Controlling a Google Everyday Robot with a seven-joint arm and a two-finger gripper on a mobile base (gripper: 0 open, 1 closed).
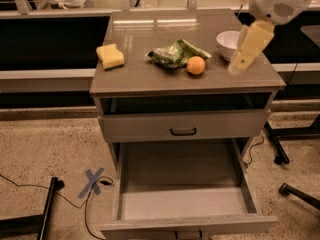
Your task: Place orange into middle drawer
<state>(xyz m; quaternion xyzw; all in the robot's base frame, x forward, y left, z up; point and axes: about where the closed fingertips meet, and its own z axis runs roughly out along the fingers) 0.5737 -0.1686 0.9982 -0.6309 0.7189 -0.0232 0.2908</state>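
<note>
We see the orange [196, 65] resting on the cabinet top [150, 31], touching the right end of a crumpled green bag [174, 54], with a white bowl [226, 42] just to its right and a yellow sponge [110, 56] well to the left. Our gripper [239, 64] hangs over the right side of the top, beside the bowl and right of the orange, holding nothing we can see; it is wide open. Below the shut drawer front with the black loop handle [183, 131], the middle drawer [182, 184] stands pulled out toward the near side.
</note>
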